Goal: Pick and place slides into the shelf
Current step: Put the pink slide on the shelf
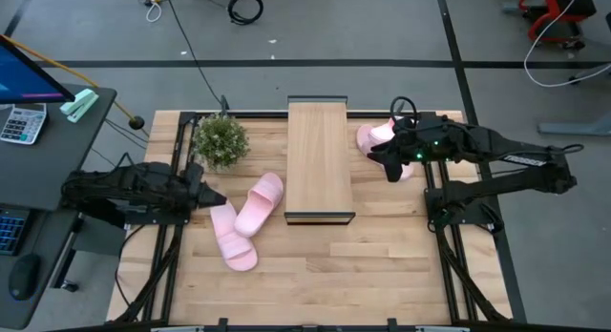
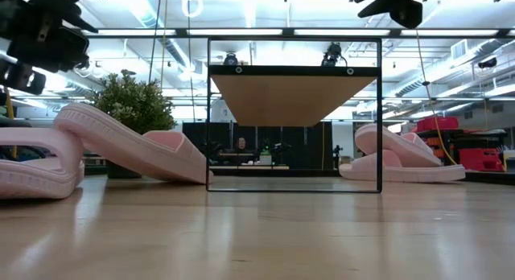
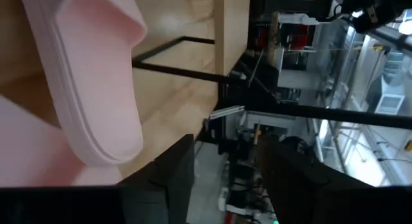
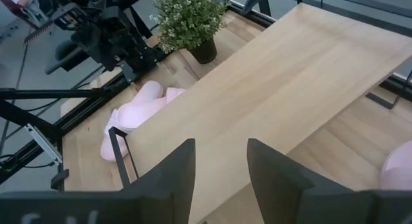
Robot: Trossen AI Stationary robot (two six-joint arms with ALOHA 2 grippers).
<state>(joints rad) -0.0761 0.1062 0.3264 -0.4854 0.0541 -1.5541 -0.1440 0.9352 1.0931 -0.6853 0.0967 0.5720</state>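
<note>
The shelf (image 1: 320,160), a light wood board on a thin black frame, stands mid-table. To its left lie two pale pink slides: one (image 1: 260,203) rests one end on the other (image 1: 234,241), and in the low view it slopes down from it (image 2: 137,143). My left gripper (image 1: 210,194) is open just left of this pair, and its wrist view shows the nearer slide (image 3: 96,76) ahead of its empty fingers. Two more slides (image 1: 370,136) lie stacked (image 2: 402,155) right of the shelf. My right gripper (image 1: 385,162) hangs open above them, raised over the shelf's right edge (image 4: 302,76).
A small potted plant (image 1: 221,139) stands at the far left of the table, behind the left pair of slides. Black frame rails (image 1: 434,227) run along both sides of the table. Bare tabletop (image 1: 325,275) lies in front of the shelf.
</note>
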